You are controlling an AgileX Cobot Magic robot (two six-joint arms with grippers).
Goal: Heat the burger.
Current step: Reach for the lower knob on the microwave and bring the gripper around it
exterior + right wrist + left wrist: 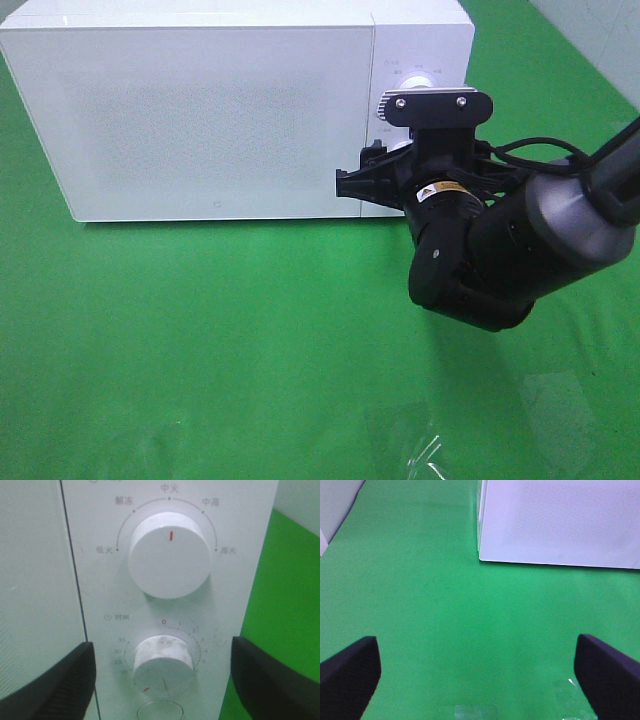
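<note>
We see the white microwave (pixel 220 110) standing on the green tabletop (pixel 200 350) with its frosted door (pixel 190 110) shut. The burger shows in none of our views, so we cannot tell where it is. The right arm (pixel 560 220) reaches in from the right and points its end effector at the control panel (pixel 240 580). In the right wrist view, the right end effector (pixel 162 680) has its fingers (pixel 55 680) wide apart, one to each side of the lower knob (pixel 162 655), with a gap to it on both sides and nothing gripped. Above it sits the larger upper knob (pixel 169 555), its red mark pointing straight up. The left end effector (pixel 479 675) hangs over bare green tabletop near the microwave's front corner, its fingers spread wide and empty.
</note>
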